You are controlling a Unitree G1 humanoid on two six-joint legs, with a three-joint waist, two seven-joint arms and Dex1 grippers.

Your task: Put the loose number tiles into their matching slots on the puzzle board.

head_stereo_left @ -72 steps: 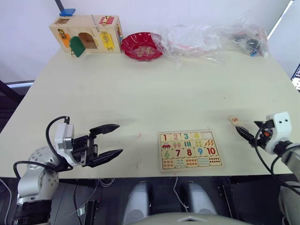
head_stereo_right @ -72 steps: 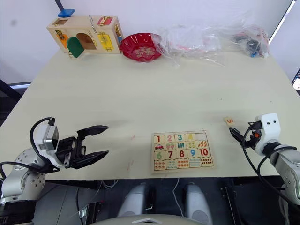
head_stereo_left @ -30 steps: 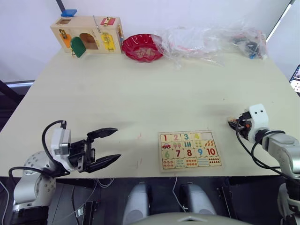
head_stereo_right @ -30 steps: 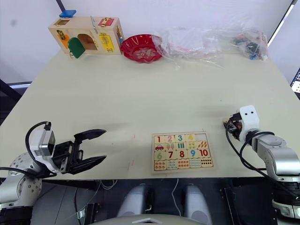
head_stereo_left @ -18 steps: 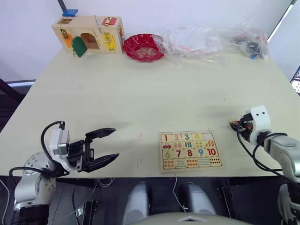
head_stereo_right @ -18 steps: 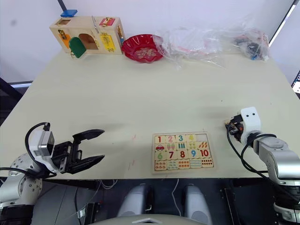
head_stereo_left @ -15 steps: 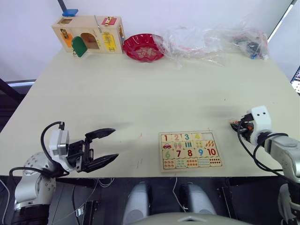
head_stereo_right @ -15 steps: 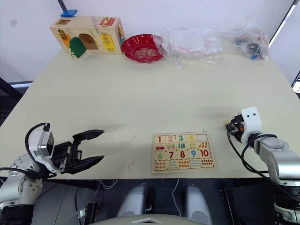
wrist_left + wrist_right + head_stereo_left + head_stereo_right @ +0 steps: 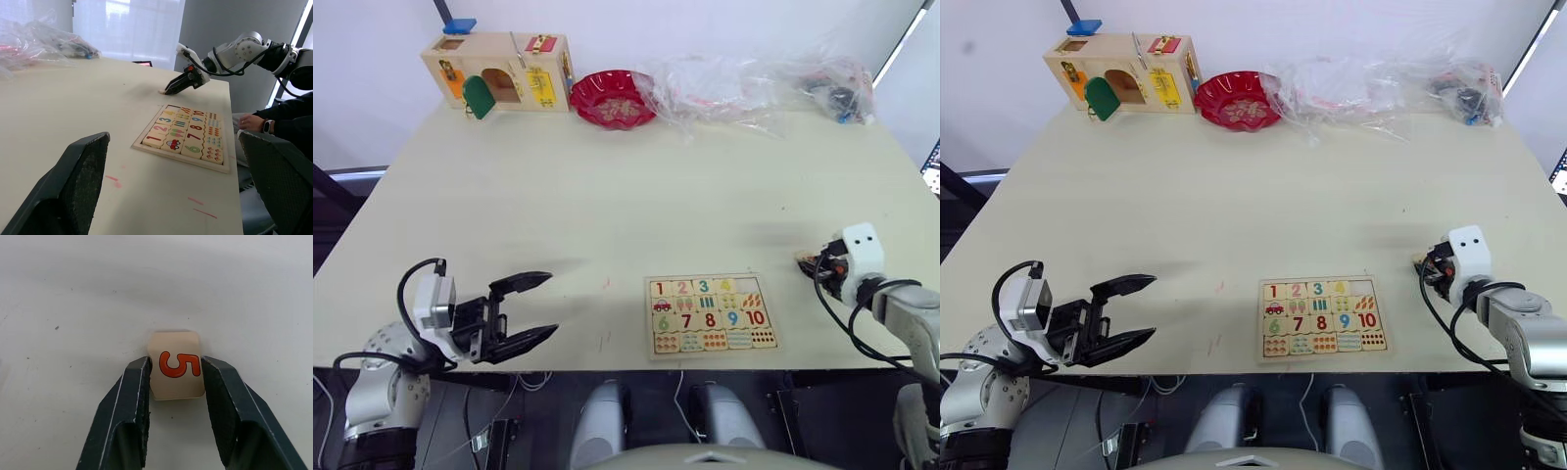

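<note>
right gripper (image 9: 175,369) now closed around the number 5 tile (image 9: 176,364), edging away from the puzzle board (image 9: 710,314), left gripper (image 9: 524,311) slightly lower

An orange 5 stands on the small wooden tile (image 9: 176,364). The puzzle board (image 9: 709,314) reads 1, 2, 3, 4 along its top row and 6, 7, 8, 9, 10 below.

You see a big pale table (image 9: 607,186). The puzzle board (image 9: 710,314) lies near its front edge. Just right of the board sits a little "5" tile (image 9: 176,364). Far behind the board stand a wooden box (image 9: 497,70), a red bowl (image 9: 611,96) and plastic bags (image 9: 754,83).
</note>
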